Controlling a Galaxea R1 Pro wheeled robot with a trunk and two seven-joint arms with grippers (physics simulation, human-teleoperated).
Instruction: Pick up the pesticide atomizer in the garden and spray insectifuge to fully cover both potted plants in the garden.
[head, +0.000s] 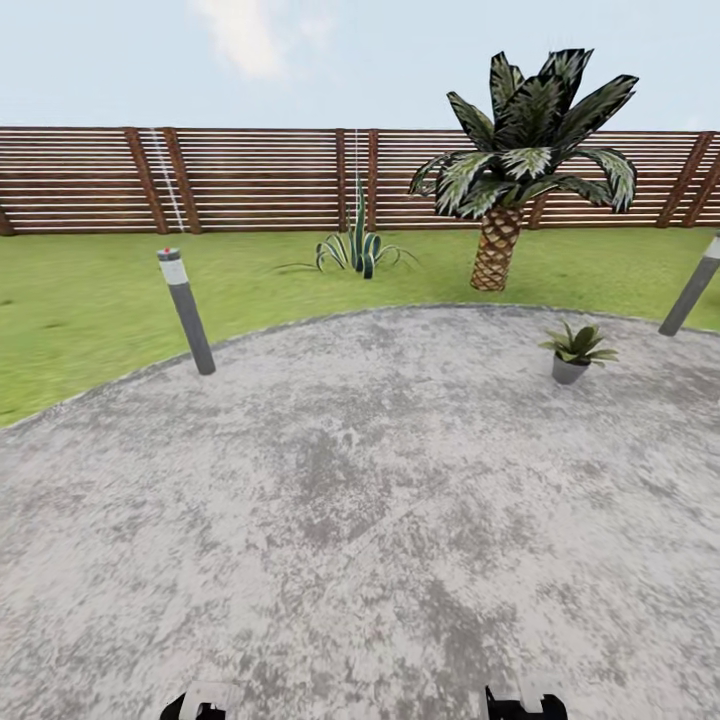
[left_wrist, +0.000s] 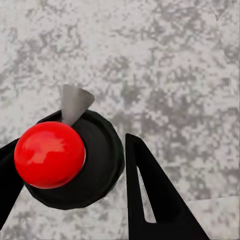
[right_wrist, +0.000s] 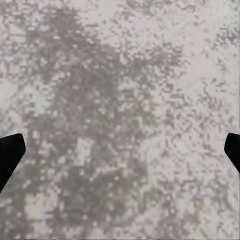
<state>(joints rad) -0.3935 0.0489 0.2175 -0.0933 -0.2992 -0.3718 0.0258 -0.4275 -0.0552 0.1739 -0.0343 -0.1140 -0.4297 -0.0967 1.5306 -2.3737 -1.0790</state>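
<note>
In the left wrist view I look down onto the pesticide atomizer (left_wrist: 50, 155): a glossy red round button on a dark round cap, with a grey nozzle pointing away. My left gripper (left_wrist: 92, 131) is shut on it, one black finger (left_wrist: 150, 195) on each side, above the stone patio. One potted plant (head: 577, 352), a low green rosette in a grey pot, stands on the patio at the right, well ahead of me. My right gripper (right_wrist: 120, 150) is open with only paving between its fingertips. Both grippers, left (head: 203, 706) and right (head: 522, 706), peek in at the head view's lower edge.
The mottled grey patio (head: 360, 520) stretches ahead, bordered by lawn (head: 90, 310). A grey bollard lamp (head: 186, 310) stands at the left rim, another (head: 692, 290) at the right. Behind are a striped agave (head: 358, 250), a palm (head: 515, 160) and the slatted fence (head: 250, 180).
</note>
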